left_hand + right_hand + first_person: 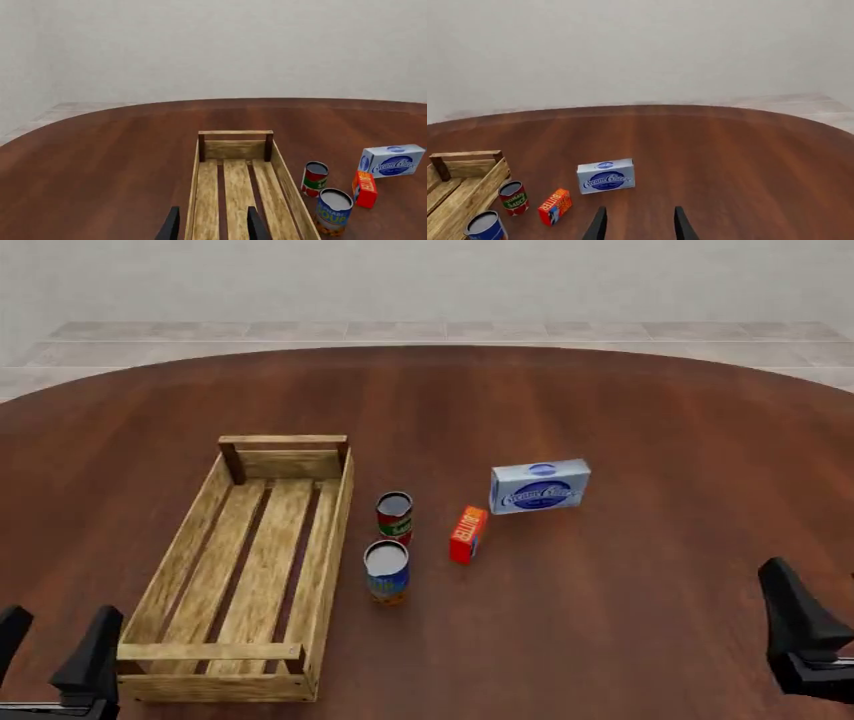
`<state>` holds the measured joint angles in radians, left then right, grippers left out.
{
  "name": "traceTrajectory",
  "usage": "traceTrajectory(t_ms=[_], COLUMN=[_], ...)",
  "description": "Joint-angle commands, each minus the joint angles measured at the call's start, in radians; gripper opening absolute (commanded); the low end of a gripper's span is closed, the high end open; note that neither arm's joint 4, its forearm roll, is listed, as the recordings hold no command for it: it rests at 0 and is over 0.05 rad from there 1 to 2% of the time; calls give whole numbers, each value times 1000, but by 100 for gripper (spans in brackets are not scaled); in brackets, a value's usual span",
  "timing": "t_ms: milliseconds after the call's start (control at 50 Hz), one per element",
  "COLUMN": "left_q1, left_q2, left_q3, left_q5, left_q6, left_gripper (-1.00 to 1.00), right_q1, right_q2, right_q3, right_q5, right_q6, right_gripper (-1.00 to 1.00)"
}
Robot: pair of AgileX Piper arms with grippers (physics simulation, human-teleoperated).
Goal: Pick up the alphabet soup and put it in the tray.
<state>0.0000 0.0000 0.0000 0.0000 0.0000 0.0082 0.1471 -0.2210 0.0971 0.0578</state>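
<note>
Both your left gripper and right gripper have jaws apart and hold nothing, because the alphabet soup stands just beside the tray, not yet picked up.

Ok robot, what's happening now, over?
Left gripper and right gripper open, empty. Alphabet soup upright on table, beside tray, untouched. Tomato sauce can just behind it, butter box nearby.

A red-and-green can stands upright near the table's middle. Just beside it on the right lies a small orange box, with a blue-and-white cream cheese box beyond.
</note>
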Motion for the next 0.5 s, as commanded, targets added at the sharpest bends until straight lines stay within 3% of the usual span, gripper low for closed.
traceTrajectory(t_ms=[20,40,100,160,200,260,320,380,460,500], left_q1=[0,0,0,0,0,0,0,0,0,0], left_q2=[0,0,0,0,0,0,0,0,0,0], left_q3=[0,0,0,0,0,0,0,0,0,0], left_q5=[0,0,0,0,0,0,0,0,0,0], left_q6=[0,0,0,0,0,0,0,0,0,0], left_gripper=[100,100,100,100,100,100,100,100,100,100], right_q1=[45,81,78,59,144,129,217,169,186,233], right_q2=[172,219,252,347,423,490,569,664,755,822], right_q3=[-247,-291,-361,-488,-574,-694,-798,-863,-964,-1007], right_q5=[79,97,128,186,235,297,367,404,452,493], right_q6=[87,75,54,-101,-116,-151,-147,-274,-253,-231], right_gripper=[100,100,100,100,100,100,100,100,100,100])
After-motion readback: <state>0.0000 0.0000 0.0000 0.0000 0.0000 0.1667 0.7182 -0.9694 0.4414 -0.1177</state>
